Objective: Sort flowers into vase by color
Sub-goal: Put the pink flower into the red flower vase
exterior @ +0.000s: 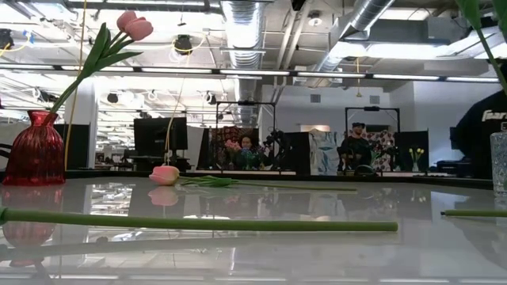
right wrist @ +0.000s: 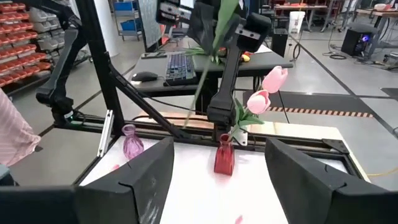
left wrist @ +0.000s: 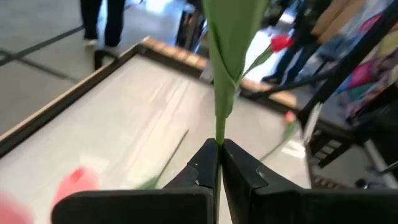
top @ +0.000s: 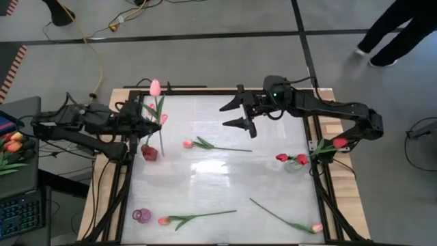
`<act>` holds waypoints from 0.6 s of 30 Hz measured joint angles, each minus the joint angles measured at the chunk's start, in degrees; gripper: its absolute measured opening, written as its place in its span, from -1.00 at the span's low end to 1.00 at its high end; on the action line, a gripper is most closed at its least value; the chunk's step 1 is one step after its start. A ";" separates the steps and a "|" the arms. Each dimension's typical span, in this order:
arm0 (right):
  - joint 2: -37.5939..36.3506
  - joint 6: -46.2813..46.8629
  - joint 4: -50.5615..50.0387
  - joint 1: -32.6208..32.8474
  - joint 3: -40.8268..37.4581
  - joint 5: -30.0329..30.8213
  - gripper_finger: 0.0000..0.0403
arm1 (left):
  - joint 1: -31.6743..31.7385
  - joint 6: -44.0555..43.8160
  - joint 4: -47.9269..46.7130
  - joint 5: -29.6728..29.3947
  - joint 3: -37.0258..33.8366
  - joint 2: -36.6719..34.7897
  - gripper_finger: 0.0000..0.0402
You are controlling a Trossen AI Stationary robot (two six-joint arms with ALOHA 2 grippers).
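My left gripper (top: 141, 117) is at the table's left side, next to the red vase (top: 149, 152), and is shut on a flower's green stem (left wrist: 219, 124). That flower's bud is up above the gripper. Two pink tulips (right wrist: 273, 78) stand with their stems in the red vase (right wrist: 224, 158). My right gripper (top: 239, 115) hangs open over the far middle of the table, holding nothing. Three more pink tulips lie flat on the table: one in the middle (top: 188, 143), one near the front (top: 164, 221), one at the front right (top: 316, 227). My left gripper pinches the thin stem (left wrist: 219, 144) between its two fingertips, just below a long folded leaf (left wrist: 230, 43). The stem runs on past the fingertips. The flower is lifted clear of the table and tilted, its lower stem end (right wrist: 188, 121) hanging free.
A clear vase (top: 293, 164) with red tulips (top: 301, 159) stands at the right side. A small purple vase (top: 140, 215) stands at the front left. Orange tulips (top: 12, 143) lie off the table to the left. A person (top: 392, 31) walks beyond the far right corner.
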 joint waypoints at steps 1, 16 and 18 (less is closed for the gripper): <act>0.00 -0.03 -0.11 0.00 0.00 0.00 0.39 | -0.27 -0.15 -1.74 -0.37 0.00 -0.32 -1.00; 0.14 -0.13 -3.15 0.00 -0.04 0.00 0.39 | -4.30 5.19 -13.90 -0.64 -4.56 -4.31 -1.00; 0.17 -0.13 -3.64 0.00 -0.06 0.00 0.39 | -4.31 4.15 -13.93 -1.78 -6.45 -6.39 -1.00</act>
